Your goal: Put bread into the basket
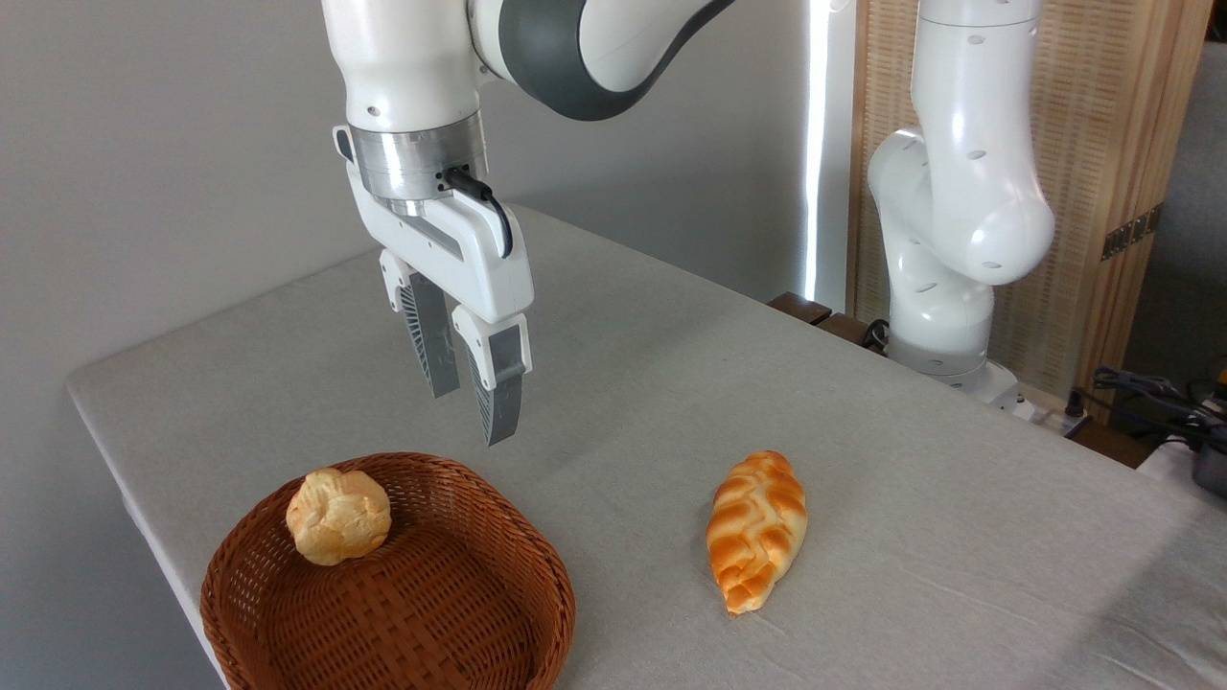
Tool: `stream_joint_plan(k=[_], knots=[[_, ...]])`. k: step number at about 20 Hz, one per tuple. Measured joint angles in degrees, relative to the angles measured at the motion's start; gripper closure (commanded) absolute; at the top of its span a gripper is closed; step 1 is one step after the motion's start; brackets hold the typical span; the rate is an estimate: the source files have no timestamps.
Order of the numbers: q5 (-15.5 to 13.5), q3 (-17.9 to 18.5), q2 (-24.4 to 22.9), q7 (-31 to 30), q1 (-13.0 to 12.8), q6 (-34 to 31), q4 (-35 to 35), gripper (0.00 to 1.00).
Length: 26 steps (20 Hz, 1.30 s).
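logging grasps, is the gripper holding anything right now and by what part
Nothing is held: the gripper hangs open and empty above the table.

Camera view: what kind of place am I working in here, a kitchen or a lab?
Most likely a lab or test bench, not a kitchen: the robot arm's base is mounted beside a cloth-covered table, loose cables lie at right, and the bare grey wall shows no kitchen fittings.

The bread (757,531) is glossy orange-gold with cream braided seams. The basket (460,613) is reddish-brown weave; the bun (338,516) is pale yellow.
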Motion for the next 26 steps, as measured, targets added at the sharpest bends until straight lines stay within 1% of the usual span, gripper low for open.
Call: stream_joint_plan(k=[22,26], knots=[[0.00,0.05,-0.12,0.00,0.04,0.00,0.01,0.00],[0.00,1.60,-1.58,0.01,0.10,-0.03,-0.07,0.00]])
